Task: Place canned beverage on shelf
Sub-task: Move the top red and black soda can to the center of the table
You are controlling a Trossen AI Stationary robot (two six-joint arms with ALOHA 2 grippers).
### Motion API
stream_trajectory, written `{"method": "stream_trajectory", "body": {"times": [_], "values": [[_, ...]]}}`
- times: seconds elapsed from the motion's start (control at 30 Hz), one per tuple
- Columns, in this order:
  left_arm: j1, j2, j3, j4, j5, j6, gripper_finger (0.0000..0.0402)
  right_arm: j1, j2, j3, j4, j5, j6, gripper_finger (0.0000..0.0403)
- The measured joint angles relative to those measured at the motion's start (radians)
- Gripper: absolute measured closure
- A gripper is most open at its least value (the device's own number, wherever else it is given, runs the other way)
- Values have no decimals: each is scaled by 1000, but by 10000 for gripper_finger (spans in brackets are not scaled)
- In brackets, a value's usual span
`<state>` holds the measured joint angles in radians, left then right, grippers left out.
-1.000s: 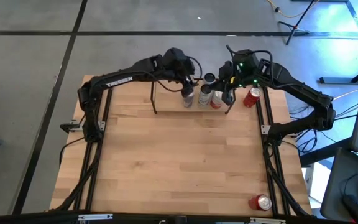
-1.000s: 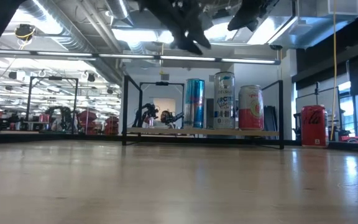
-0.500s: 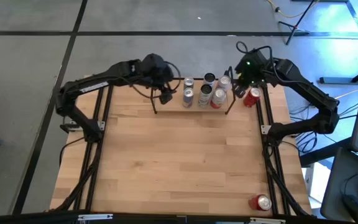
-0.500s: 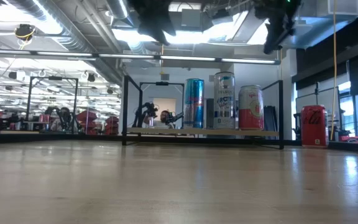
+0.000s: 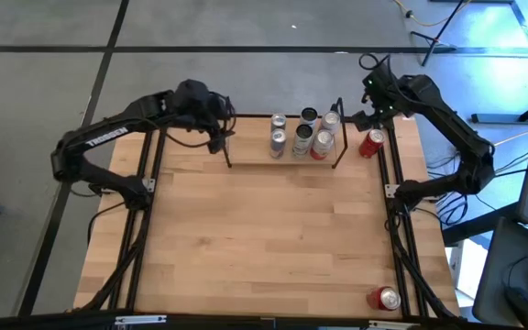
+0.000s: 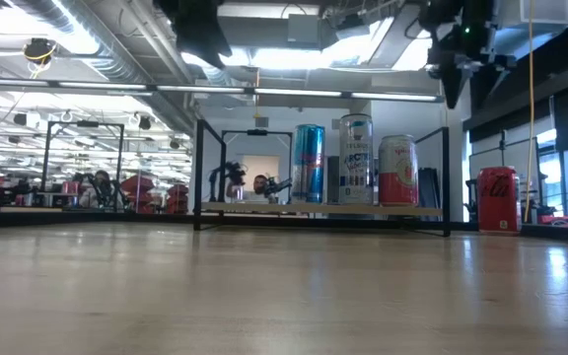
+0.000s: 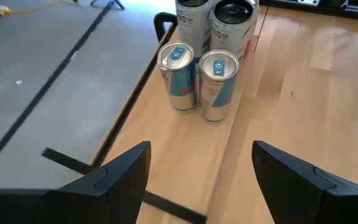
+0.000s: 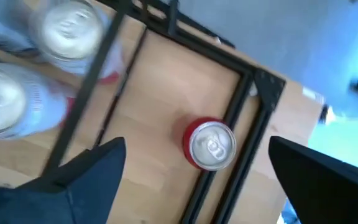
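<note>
The shelf stands at the table's far edge with several cans upright on its plank, among them a blue one, a silver one and a pink-and-white one. A red can stands upright on the table just right of the shelf. My left gripper hangs open above the shelf's left end, looking at the cans. My right gripper hangs open high above the red can.
Another red can lies near the table's front right corner. Black rails run along both sides of the tabletop. The wide wooden area in front of the shelf holds nothing.
My left gripper has swung from above the shelf's cans toward the table's left edge, past the shelf's left end. My right gripper has drawn away from the shelf's right end toward the table's far right corner, over the red can. The cans have stayed in place.
</note>
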<state>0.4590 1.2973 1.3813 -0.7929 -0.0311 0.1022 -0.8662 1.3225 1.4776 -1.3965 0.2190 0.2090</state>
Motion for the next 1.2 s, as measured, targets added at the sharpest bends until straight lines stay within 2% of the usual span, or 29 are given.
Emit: {"method": "stream_trajectory", "body": {"times": [0.1, 0.27, 0.4, 0.73, 1.03, 1.2], "values": [[15, -15, -4, 0, 13, 33, 134, -14, 28, 0, -25, 17, 51, 8], [66, -18, -4, -13, 164, 87, 134, -14, 59, -8, -53, 33, 118, 9], [100, -18, -5, -29, 248, 122, 134, -12, 57, -92, -53, 34, 204, 15], [145, -18, -5, -27, 259, 230, 134, -15, 56, -301, 127, 74, 337, 27], [145, -17, -5, -22, 259, 275, 134, -18, 59, -355, 227, 166, 396, 42], [145, -17, -5, -22, 259, 275, 134, 6, 105, -361, 197, 235, 415, 48]]}}
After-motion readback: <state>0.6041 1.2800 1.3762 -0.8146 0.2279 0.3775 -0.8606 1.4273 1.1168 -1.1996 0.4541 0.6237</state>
